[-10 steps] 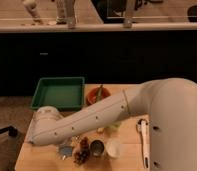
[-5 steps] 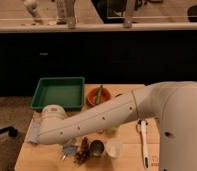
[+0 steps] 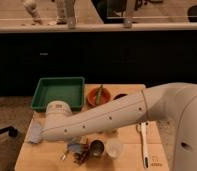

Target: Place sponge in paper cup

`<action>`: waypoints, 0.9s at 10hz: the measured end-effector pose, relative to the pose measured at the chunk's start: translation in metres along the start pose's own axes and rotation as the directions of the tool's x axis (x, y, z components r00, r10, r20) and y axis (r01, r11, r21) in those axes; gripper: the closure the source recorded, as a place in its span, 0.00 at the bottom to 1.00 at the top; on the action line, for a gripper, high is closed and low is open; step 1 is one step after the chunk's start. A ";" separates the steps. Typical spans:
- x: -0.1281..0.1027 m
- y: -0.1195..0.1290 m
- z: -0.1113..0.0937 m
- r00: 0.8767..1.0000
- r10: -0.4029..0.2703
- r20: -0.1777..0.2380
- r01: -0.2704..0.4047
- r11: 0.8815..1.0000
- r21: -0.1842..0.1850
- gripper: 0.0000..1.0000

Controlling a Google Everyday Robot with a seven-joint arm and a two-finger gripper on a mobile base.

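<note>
The tool (image 3: 76, 149) hung low over the desk (image 3: 42, 159), its state not discernible, and the apparent sponge (image 3: 35, 134) lay at the left edge, well apart from the paper cup (image 3: 113, 148), which the bulky arm (image 3: 107, 120) risked toppling on any careless sweep across.

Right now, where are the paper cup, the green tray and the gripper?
paper cup (image 3: 113, 148), camera view, its white side.
green tray (image 3: 59, 92), camera view, its bare floor.
gripper (image 3: 76, 149), camera view, its tip, left of the paper cup.
</note>
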State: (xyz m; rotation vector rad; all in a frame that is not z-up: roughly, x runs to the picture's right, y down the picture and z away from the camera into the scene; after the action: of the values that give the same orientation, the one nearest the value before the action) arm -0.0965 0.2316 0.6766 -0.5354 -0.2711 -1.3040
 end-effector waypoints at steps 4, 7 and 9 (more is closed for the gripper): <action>0.011 0.025 0.006 0.999 0.044 0.023 -0.044 0.999 -0.012 0.82; 0.010 0.040 0.020 0.996 0.076 0.046 -0.075 0.997 -0.010 0.82; 0.011 0.050 0.026 0.994 0.093 0.053 -0.092 0.996 -0.008 0.82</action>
State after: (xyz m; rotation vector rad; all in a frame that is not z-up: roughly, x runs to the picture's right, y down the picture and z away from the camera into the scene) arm -0.0430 0.2443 0.6923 -0.5815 -0.2833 -1.2023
